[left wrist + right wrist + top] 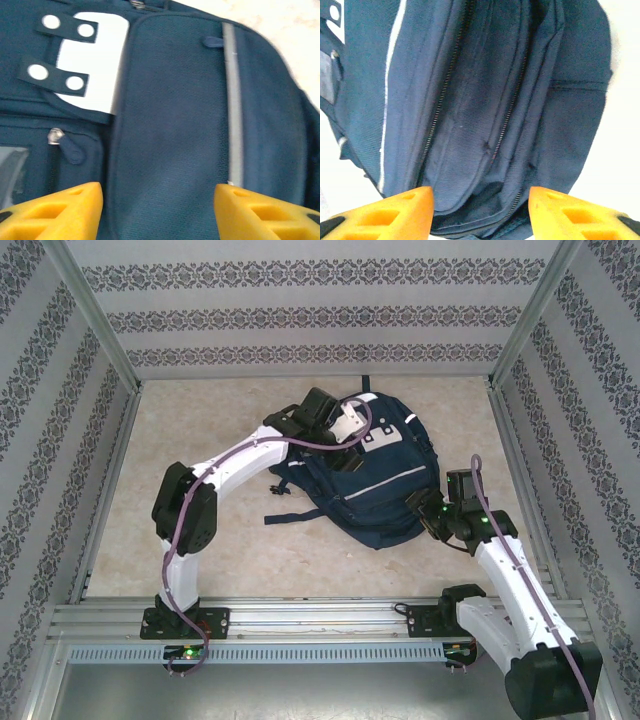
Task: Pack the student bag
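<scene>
Navy student bag [385,490], white patch [100,60]

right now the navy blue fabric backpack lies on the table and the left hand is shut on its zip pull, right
No: the left hand is open. The left wrist view shows its yellow fingers apart above the navy blue fabric backpack, gripping nothing. The backpack does lie on the table.
</scene>
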